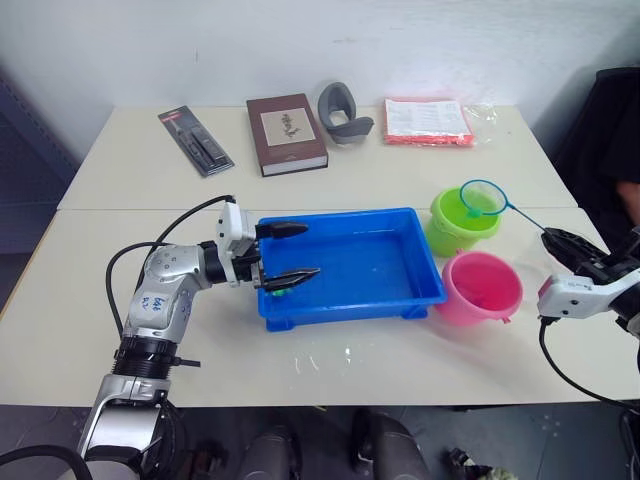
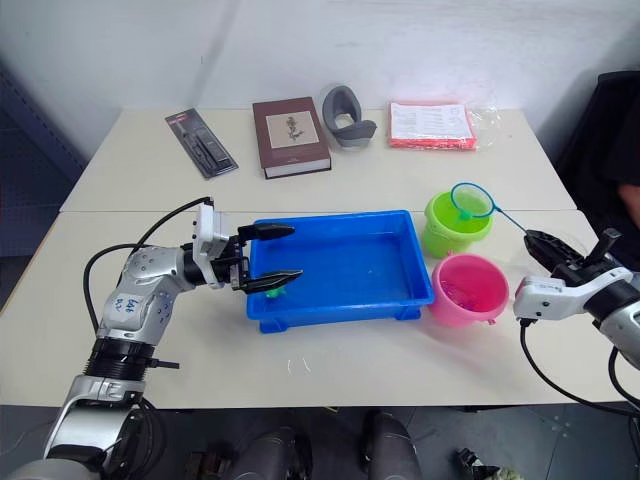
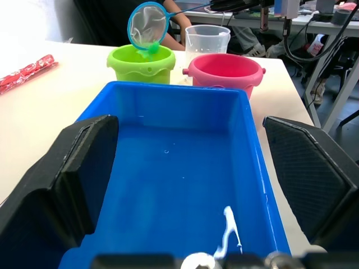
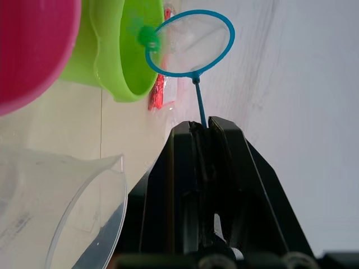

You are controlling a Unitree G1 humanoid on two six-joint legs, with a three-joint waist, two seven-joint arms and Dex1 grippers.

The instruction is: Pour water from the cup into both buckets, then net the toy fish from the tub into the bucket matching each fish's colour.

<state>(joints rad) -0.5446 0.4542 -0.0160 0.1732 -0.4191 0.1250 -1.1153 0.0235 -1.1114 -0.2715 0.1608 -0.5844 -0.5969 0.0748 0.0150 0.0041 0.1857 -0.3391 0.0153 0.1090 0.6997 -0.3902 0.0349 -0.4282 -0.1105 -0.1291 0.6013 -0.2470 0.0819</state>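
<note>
Blue-rimmed, the net (image 1: 483, 197) is hanging over the lime green bucket (image 1: 458, 226) with a green fish (image 4: 149, 38) in it; I'm pinching its handle in the right gripper (image 1: 556, 242). My left gripper (image 1: 288, 254) is gaping open over the tub (image 1: 345, 262)'s left end.

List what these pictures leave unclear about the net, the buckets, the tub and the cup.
- Pink bucket: contents too small in the eye views; the rim hides them in the left wrist view.
- Tub: the left gripper covers part of the left end.
- Cup: lower part hidden behind the buckets; water level unreadable.
</note>
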